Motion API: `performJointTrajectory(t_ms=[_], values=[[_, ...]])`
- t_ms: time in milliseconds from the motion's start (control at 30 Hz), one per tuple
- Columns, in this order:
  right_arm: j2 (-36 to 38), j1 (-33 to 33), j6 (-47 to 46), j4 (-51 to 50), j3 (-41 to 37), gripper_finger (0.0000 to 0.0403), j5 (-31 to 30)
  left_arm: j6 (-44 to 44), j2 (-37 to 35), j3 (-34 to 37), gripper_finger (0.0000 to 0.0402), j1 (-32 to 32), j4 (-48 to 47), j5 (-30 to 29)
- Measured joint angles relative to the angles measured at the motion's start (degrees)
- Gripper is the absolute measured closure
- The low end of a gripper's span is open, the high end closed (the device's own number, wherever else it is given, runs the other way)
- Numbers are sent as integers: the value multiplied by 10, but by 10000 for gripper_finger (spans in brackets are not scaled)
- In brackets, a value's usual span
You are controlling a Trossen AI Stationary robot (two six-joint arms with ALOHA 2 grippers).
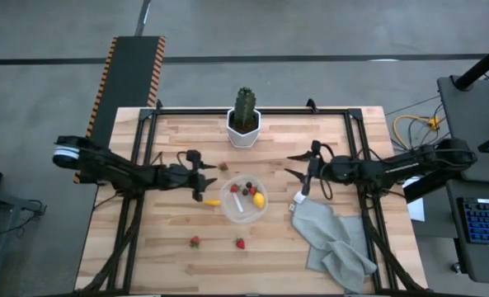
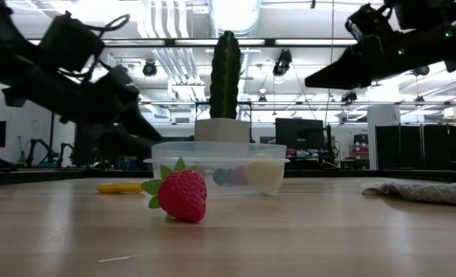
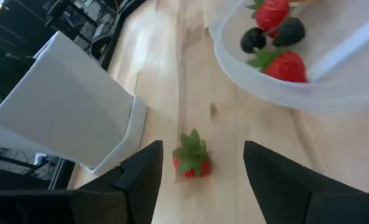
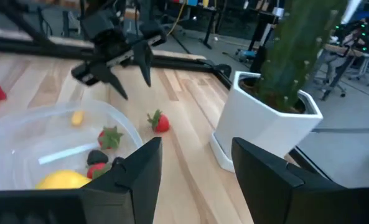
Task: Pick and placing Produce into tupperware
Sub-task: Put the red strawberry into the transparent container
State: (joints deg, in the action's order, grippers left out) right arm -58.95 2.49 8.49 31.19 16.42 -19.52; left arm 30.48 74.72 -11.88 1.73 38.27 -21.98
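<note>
Between pot (image 1: 244, 132) and tupperware (image 1: 244, 198) — strawberry (image 1: 223, 167), both tools (image 1: 201, 176) (image 1: 302, 173) open, empty.

- Tupperware (image 1: 244, 216): round, clear, open-topped, sitting upright mid-table, in front of the white pot
- Inside it are lying a yellow lemon (image 1: 259, 200), two red strawberries (image 3: 273, 12) and dark berries (image 3: 254, 40), beside a pale clear strip (image 1: 239, 204)
- A small yellow-orange piece (image 1: 213, 202) is lying on the wood just beside the container's left rim, apart from it
- One strawberry (image 1: 223, 167), green-leaved, is resting on the wood between the container and the pot, on the left side
- Two more strawberries are lying near the table's front edge: one (image 1: 195, 242) left of the container, one (image 1: 240, 243) just in front of it, tilted on its side in the low view
</note>
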Motion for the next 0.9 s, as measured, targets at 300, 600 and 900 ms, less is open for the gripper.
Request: performJointTrajectory(t_ms=[300,600,900], values=[[56,-4,-28,12,-51,216,0,5,106,-64,191,-17,5,0],[67,-4,-62,12,-64,216,0,18,163,-84,191,-20,3,-9],[66,-4,-66,8,-64,216,2,21,162,-91,191,-22,-1,-34]])
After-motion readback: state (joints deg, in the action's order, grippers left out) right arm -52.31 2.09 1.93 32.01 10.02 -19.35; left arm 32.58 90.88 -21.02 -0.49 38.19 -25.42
